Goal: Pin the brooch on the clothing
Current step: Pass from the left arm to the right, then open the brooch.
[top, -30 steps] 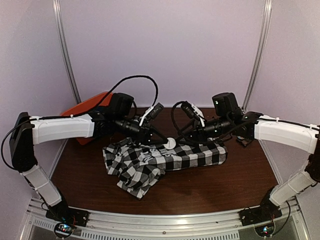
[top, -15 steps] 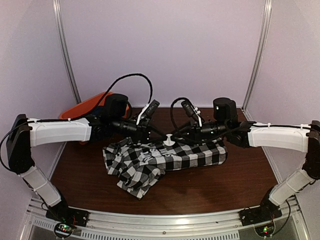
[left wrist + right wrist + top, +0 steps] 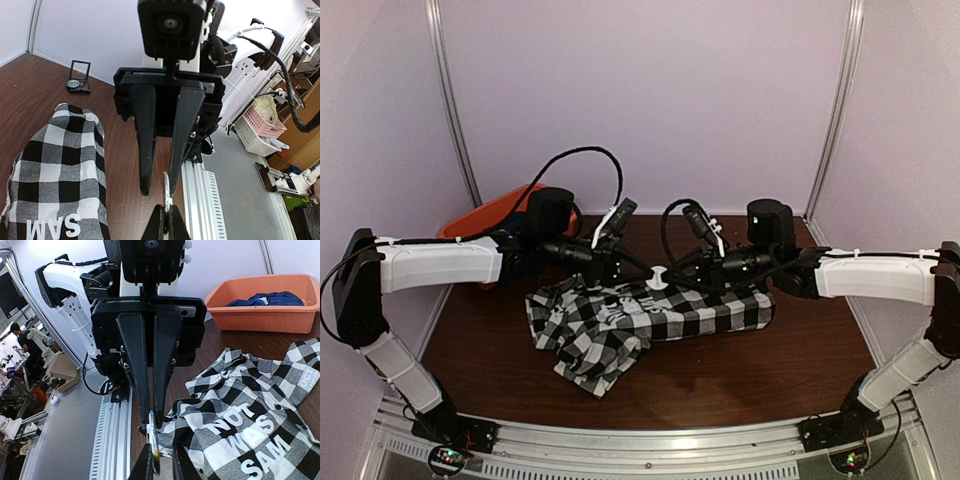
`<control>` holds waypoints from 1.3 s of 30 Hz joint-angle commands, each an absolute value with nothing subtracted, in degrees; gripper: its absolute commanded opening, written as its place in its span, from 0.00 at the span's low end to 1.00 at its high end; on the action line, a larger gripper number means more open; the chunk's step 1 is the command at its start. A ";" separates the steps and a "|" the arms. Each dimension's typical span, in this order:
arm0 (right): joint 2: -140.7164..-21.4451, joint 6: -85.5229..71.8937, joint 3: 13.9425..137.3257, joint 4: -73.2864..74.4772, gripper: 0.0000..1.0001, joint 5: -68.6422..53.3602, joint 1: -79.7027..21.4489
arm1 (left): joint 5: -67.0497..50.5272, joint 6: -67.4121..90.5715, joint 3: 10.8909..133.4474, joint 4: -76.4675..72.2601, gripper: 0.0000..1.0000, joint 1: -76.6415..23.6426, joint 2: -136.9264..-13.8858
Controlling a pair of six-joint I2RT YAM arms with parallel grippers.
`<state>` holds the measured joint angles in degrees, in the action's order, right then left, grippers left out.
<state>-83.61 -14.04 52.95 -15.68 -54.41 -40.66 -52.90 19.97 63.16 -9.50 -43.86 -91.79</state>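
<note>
Tabletop [image 3: 770, 375]: dark wood grain, carrying the items listed below.
Clothing [image 3: 650, 315]: black-and-white checked shirt, crumpled across the middle of the tabletop. Its nearer corner is bunched in loose folds. The cloth looks soft and wrinkled, and lies several layers thick in places.
Lettering: runs across the shirt's checked cloth in large white block letters facing up, just below the two claws.
Brooch [image 3: 658, 278]: small, round and white from above; edge-on in both wrist views it shows only a thin pale rim. It hangs in the air just over the far edge of the clothing, between the two claws. No contact with the cloth is visible.
Left claw [image 3: 165, 214]: pressed together, pinching the brooch by its rim.
Right claw [image 3: 162, 452]: narrowly parted around the opposite rim, with a sliver of gap beside the brooch. Whether it bears on the brooch cannot be told.
Step in hand: judged to be two-claw handling of the brooch, probably to present its fastening before it goes to the cloth.
Method: hold the left pinch firm and steady. Bring the right claw to bear squarely, without twisting the disc out of the left grip. Lower onto a flat, single layer beside the lettering, since bunched folds could catch several layers.
Risk: the thin rim offers little purchase, and a slip would drop the brooch into the folds.
Orange tub [image 3: 260, 307]: far left of the tabletop, well apart from the work. It holds a navy garment [image 3: 265, 299], which is not the task's item.
</note>
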 commanded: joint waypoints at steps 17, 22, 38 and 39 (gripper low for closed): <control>-86.49 -5.63 64.71 13.07 0.00 -56.23 -40.87 | -49.07 9.66 65.85 1.33 0.64 -42.93 -88.96; -87.21 -4.38 65.08 16.09 0.00 -56.59 -40.82 | -47.62 5.49 67.46 6.37 0.76 -42.93 -89.66; -94.31 -20.60 65.99 6.05 0.00 -65.88 -40.94 | -48.68 3.82 68.13 7.63 0.67 -43.15 -92.56; -94.16 -20.71 66.00 5.75 0.00 -66.15 -40.92 | -49.13 3.48 68.38 8.14 0.67 -43.15 -92.73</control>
